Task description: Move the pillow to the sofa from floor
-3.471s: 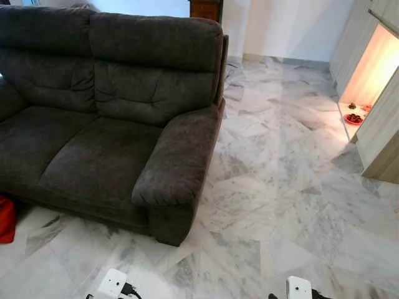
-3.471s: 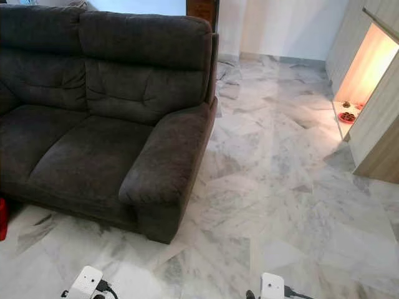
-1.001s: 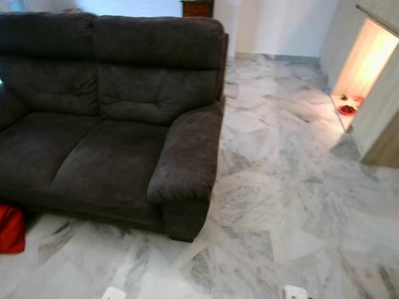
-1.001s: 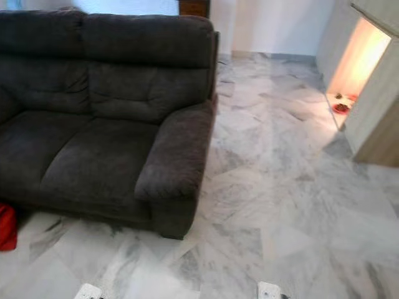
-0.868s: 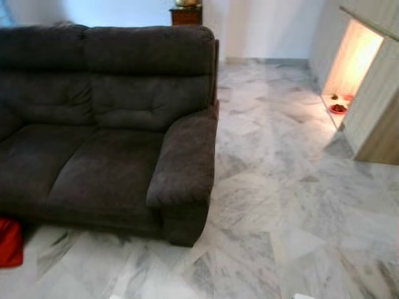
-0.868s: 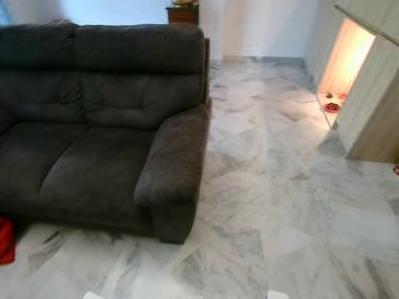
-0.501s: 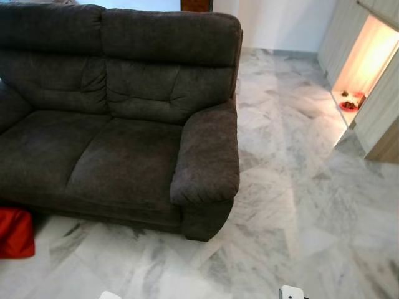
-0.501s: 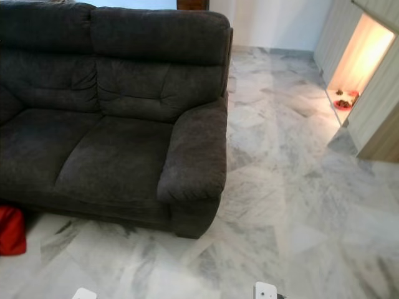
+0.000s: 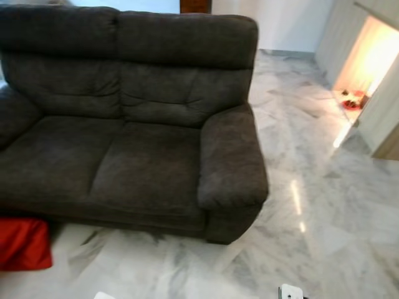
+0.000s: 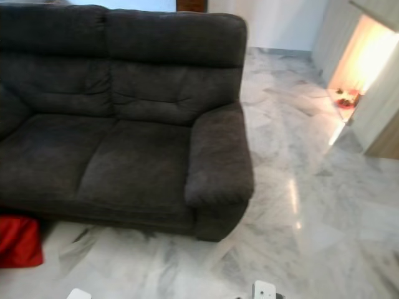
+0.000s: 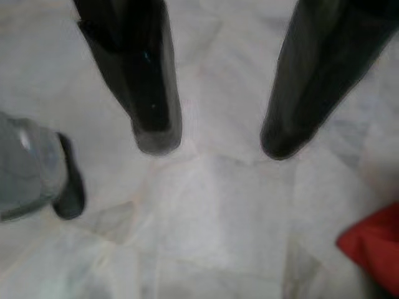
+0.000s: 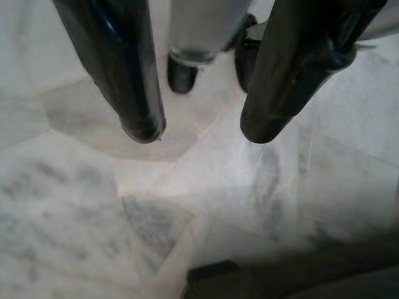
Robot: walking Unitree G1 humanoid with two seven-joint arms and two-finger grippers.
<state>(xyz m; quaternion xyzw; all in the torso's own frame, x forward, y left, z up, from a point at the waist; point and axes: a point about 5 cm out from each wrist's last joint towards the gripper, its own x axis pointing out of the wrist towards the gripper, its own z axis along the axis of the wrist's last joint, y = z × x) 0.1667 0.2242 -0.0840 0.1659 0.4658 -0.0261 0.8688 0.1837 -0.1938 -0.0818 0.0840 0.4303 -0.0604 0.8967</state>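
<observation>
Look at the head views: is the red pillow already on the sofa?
No, the pillow lies on the floor by the sofa front.

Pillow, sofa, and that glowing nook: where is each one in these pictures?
pillow [image 9: 24, 243], left eye view, middle of its red top face.
sofa [image 9: 146, 165], left eye view, right seat cushion.
nook [image 9: 368, 62], left eye view, its lit inner wall.
</observation>
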